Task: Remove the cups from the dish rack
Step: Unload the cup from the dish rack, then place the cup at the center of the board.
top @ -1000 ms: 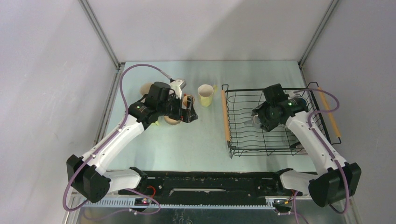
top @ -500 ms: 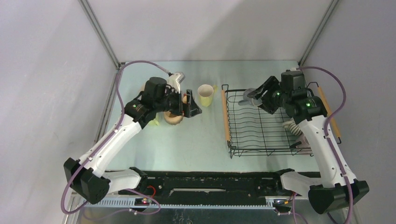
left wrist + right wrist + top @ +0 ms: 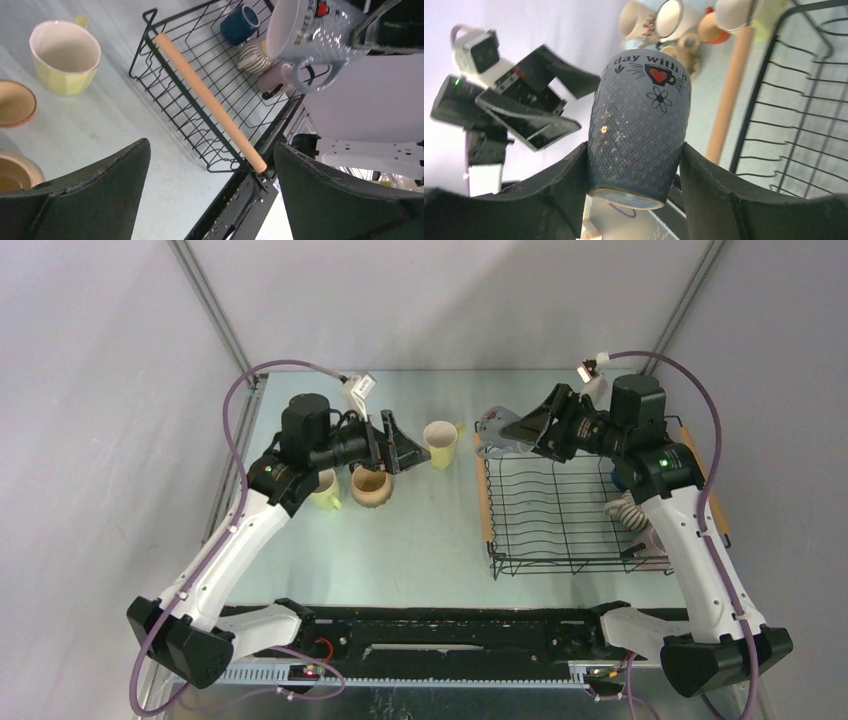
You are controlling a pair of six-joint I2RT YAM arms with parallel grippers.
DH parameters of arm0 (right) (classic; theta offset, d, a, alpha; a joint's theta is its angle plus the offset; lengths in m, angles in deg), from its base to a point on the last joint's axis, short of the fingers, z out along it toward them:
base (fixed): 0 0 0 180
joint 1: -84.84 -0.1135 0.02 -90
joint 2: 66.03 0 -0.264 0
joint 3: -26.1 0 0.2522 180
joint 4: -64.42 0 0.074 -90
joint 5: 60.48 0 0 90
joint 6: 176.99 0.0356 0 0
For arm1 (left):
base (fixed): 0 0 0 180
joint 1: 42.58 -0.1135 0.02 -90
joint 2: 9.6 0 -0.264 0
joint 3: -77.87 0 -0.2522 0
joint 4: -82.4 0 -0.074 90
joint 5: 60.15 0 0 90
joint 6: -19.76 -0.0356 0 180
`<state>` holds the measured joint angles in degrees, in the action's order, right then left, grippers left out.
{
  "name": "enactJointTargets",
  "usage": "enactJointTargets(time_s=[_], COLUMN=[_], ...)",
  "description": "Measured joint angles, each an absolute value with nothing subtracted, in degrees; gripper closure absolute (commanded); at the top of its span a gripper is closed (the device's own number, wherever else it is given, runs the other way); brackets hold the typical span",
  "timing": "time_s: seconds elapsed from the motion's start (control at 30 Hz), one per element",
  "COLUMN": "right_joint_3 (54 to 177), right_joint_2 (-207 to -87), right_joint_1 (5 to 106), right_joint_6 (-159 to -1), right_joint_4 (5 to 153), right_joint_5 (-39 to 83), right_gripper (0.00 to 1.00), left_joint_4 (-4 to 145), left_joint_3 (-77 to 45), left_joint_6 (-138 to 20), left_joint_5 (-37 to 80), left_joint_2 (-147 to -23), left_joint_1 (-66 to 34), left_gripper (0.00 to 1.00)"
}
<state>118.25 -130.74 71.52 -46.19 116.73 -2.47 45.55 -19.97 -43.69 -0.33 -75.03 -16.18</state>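
Dish rack (image 3: 210, 100): blue cup (image 3: 239, 24), ribbed cup (image 3: 252, 56), mauve cup (image 3: 274, 80)

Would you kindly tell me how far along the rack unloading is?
Done: a pale yellow cup, a tan cup and a yellow-green cup stand on the table. In hand: the right gripper holds a grey printed mug aloft beside the black wire dish rack; the left gripper is open. Left: a dark blue cup, a cream ribbed cup and a mauve-pink cup in the rack.
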Motion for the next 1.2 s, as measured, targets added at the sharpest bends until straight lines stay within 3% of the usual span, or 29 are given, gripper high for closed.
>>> enactJointTargets(time_s=[0.4,1.2], right_joint_3=[118.25,118.25], right_joint_2=[-134.37,-137.95], right_joint_1=[66.28,62.98], right_joint_6=[-46.87,-43.09], right_joint_4=[108.46,99.94], right_joint_5=[-16.44,-24.33], right_gripper=[1.00,1.00], left_joint_4=[61.26,82.42], left_joint_3=[-20.10,-23.03], left_joint_6=[-38.10,-22.62], left_joint_5=[-7.60,-20.63], left_joint_2=[-71.18,-77.50], left_joint_1=[-16.91,-16.25], left_gripper=[0.07,0.37])
